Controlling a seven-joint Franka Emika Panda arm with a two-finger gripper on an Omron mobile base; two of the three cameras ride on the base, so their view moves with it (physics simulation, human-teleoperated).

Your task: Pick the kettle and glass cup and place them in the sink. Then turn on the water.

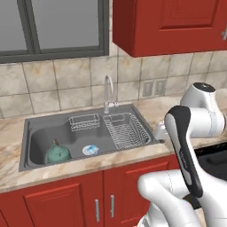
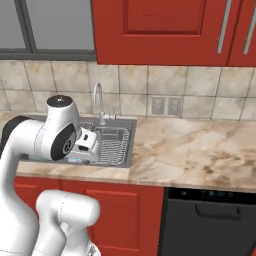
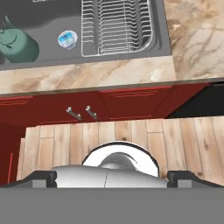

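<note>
The kettle sits in the sink at its left end, near a small blue-white round object; wire dish rack to the right, faucet behind. Gripper stands wide, empty, over the floor in front of the counter. No readable writing.

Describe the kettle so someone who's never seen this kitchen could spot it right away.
Find the dark grey sink set in the marble counter under the window. The kettle sits in its open left basin, near the front wall. It is squat, rounded and teal-green with a dark arched handle, much bigger than the small blue-white round object beside it.
</note>
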